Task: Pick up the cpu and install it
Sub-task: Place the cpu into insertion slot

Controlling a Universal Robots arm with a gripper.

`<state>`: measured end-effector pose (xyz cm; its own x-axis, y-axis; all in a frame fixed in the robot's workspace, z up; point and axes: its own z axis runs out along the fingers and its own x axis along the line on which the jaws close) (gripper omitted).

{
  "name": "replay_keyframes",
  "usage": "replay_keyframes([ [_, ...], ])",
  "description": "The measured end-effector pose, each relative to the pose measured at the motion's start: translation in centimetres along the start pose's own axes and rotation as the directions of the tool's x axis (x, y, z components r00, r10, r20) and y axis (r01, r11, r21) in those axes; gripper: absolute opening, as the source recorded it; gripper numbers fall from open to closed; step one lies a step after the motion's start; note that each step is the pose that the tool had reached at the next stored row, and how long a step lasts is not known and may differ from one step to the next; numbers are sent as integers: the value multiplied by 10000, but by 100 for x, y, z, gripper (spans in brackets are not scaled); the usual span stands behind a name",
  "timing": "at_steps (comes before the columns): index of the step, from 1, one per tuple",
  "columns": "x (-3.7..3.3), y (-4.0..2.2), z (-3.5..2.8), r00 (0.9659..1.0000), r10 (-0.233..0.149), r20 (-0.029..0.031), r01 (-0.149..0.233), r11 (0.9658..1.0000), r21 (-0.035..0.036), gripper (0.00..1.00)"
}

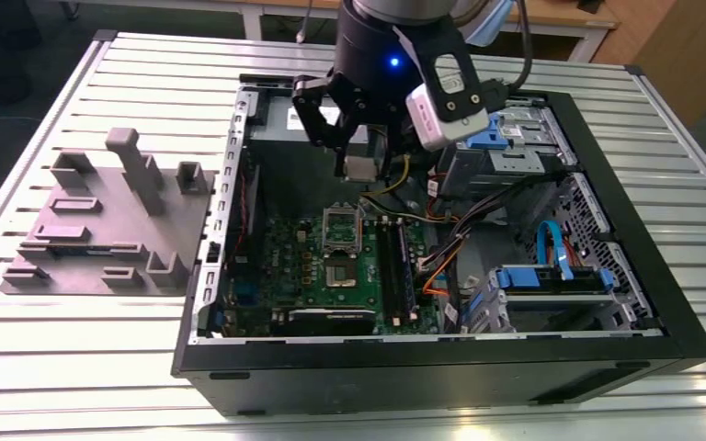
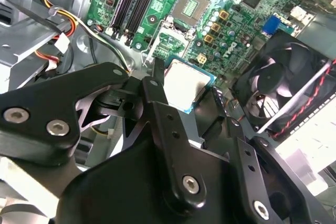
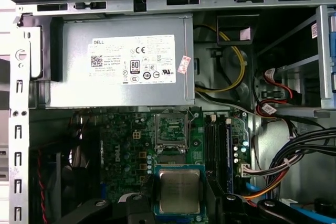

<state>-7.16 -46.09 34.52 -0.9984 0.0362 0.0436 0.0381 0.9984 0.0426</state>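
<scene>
The cpu (image 1: 359,169) is a small silver-grey square chip, hanging above the green motherboard (image 1: 291,266) inside the open computer case. My gripper (image 1: 359,175) is shut on it, black fingers pressing on two opposite edges. In both wrist views the cpu (image 2: 185,83) (image 3: 179,190) sits between the fingers, metal top showing. The board's square socket (image 3: 172,129) (image 2: 190,6) lies uncovered below the chip and a little off to one side of it. In the exterior view the socket (image 1: 342,272) is nearer the case's front than the gripper.
A grey plastic block tray (image 1: 108,225) stands on the slatted table at the exterior view's left. Inside the case are the grey power supply (image 3: 123,61), bundled cables (image 1: 476,230), blue drive brackets (image 1: 550,276) and a black fan (image 2: 278,82).
</scene>
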Motion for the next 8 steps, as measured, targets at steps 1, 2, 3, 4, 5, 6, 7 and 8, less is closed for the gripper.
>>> replay_keyframes([
  [1, -1, -1, 18, 10000, 0, 0, 0, 10000, 0, 47],
  [2, -2, -2, 36, 10000, 0, 0, 0, 10000, -1, 47],
  [3, -3, -3, 54, 10000, 0, 0, 0, 10000, 0, 47],
  [4, -3, -4, 72, 10000, 0, 0, 0, 10000, 1, 47],
  [5, -4, -5, 91, 10000, 0, 0, 0, 10000, 0, 47],
  [6, -5, -6, 109, 10000, 0, 0, 0, 10000, 0, 47],
  [7, -6, -7, 127, 10000, 0, 0, 0, 10000, 0, 47],
  [8, -7, -9, 145, 10000, 0, 0, 0, 10000, 0, 47],
])
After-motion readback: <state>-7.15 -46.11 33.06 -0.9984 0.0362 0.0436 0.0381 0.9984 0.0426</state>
